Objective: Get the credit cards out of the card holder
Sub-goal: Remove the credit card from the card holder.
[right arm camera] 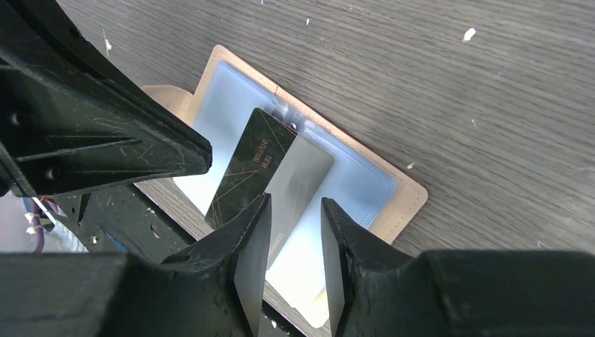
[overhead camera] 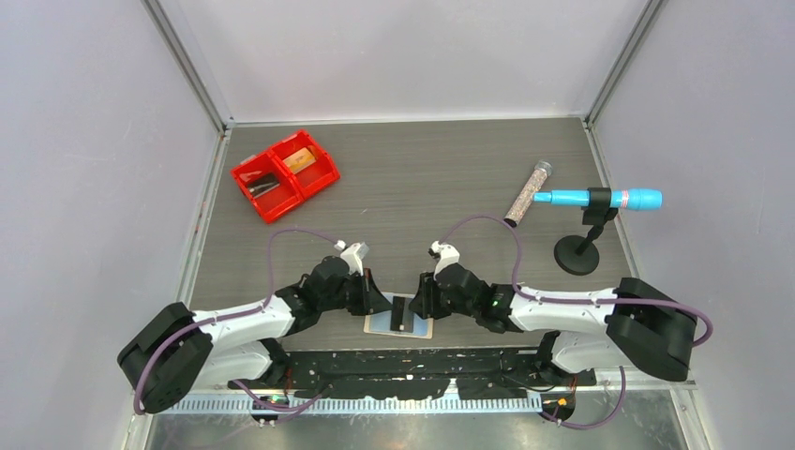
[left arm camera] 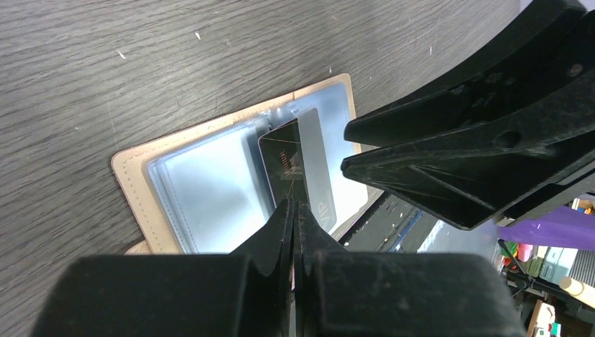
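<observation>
The tan card holder (overhead camera: 375,326) lies spread open at the table's near edge, blue-grey panels up (left arm camera: 196,182) (right arm camera: 365,182). Two credit cards stick out of its middle: a dark card with gold lines (left arm camera: 281,158) (right arm camera: 245,161) overlapping a grey card (left arm camera: 319,168) (right arm camera: 298,172). My left gripper (overhead camera: 382,305) (left arm camera: 295,207) is shut, its tip over the dark card's near end; I cannot tell if it touches. My right gripper (overhead camera: 419,302) (right arm camera: 295,210) is open, jaws on either side of the grey card's near end.
A red two-compartment bin (overhead camera: 284,175) with items stands at the back left. A glitter tube (overhead camera: 528,194) and a blue pen-like tool on a black stand (overhead camera: 600,199) are at the right. The black base plate (overhead camera: 412,366) borders the holder's near side.
</observation>
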